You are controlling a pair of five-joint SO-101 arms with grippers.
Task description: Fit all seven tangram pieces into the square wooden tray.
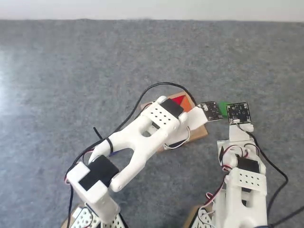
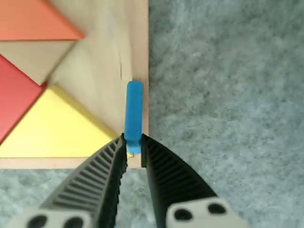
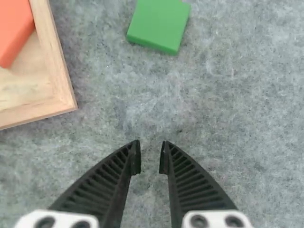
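blue piece (image 2: 134, 109) — upright in left hand (image 2: 134, 143)

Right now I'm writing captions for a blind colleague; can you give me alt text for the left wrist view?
The left gripper pinches a thin blue piece standing on edge just inside the rim of the wooden tray. Beside it in the tray lie a yellow triangle, a red piece and an orange triangle. Grey table lies outside the rim.

The tray (image 2: 102, 52) is grainy bare wood, blue piece (image 2: 134, 111) smooth and matt, table covering (image 2: 228, 95) fuzzy grey cloth.
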